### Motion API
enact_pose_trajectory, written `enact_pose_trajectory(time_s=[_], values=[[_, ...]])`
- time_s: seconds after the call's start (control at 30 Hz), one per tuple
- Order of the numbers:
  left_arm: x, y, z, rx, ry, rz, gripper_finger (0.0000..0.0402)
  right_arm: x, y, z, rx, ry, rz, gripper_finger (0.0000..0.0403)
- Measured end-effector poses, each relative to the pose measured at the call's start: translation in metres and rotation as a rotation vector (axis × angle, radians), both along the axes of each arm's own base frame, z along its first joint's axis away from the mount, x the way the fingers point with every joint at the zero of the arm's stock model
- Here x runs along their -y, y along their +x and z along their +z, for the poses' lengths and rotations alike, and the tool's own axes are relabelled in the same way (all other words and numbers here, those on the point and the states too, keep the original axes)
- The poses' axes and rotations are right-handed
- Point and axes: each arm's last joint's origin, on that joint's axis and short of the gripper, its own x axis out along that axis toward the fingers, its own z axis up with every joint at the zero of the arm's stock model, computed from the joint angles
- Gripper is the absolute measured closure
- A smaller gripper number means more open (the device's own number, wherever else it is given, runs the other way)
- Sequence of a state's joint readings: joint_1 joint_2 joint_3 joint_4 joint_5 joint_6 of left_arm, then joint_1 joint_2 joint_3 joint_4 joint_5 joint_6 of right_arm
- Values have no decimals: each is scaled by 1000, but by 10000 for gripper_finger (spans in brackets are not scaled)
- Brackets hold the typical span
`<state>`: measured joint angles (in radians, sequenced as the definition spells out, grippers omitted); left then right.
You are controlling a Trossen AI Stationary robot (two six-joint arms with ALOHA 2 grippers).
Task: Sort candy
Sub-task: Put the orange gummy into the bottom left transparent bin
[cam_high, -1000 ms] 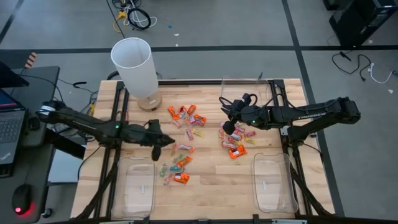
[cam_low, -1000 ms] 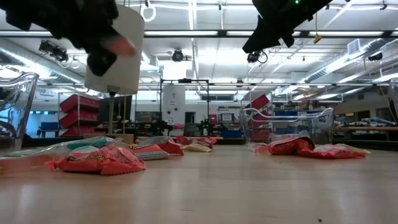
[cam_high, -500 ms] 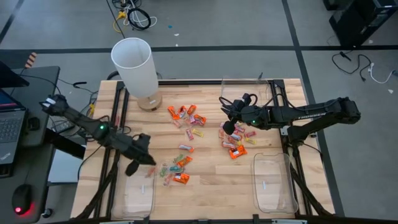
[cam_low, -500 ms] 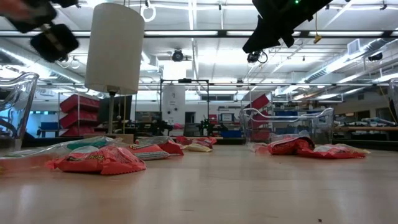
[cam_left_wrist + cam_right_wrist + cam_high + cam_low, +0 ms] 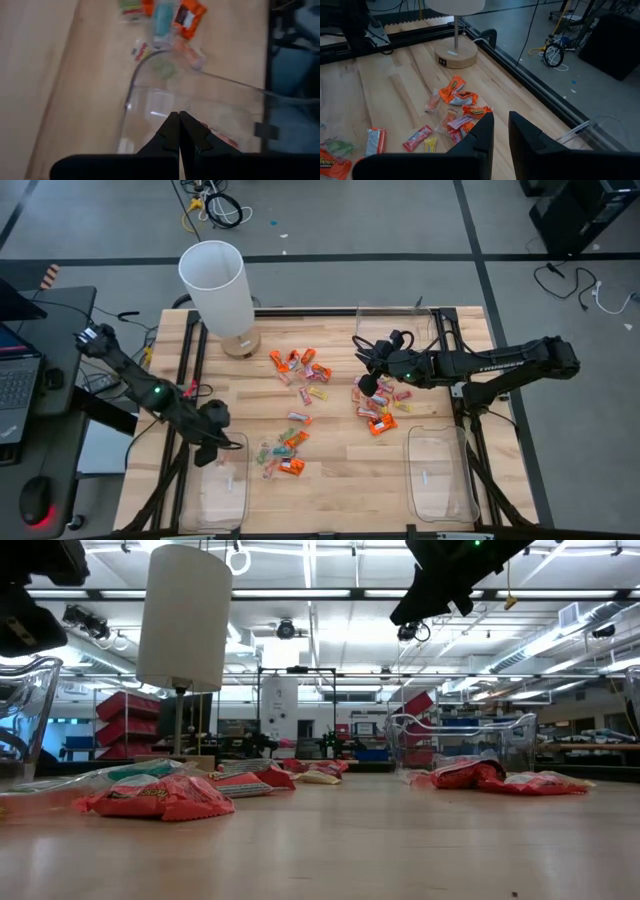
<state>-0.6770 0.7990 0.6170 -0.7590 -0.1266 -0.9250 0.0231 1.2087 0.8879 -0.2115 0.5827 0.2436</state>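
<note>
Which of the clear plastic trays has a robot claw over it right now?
The near-left tray. The left gripper, fingers shut, hangs over its top edge. The near-right tray and the far tray have no gripper above them.

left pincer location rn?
High view: the left pincer, shut, is over the near-left clear tray, at its far rim, just left of the near candy cluster.

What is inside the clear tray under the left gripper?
The left gripper, shut, hangs over the clear tray. One small candy seems to lie inside; the fingers hide part of the floor.
</note>
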Motion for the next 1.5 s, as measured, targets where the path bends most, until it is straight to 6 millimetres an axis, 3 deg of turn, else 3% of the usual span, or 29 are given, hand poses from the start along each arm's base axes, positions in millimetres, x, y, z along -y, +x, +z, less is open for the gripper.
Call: enact_pose_trajectory(time_s=[0.4,0.9,1.5], values=[[13,14,-19,-122,47,34,401,0,0,0,1,0,0,357],[19,23,-21,-83,28,83,397,0,0,0,1,0,0,357],[18,24,-21,-64,44,119,335,0,0,0,1,1,0,357]])
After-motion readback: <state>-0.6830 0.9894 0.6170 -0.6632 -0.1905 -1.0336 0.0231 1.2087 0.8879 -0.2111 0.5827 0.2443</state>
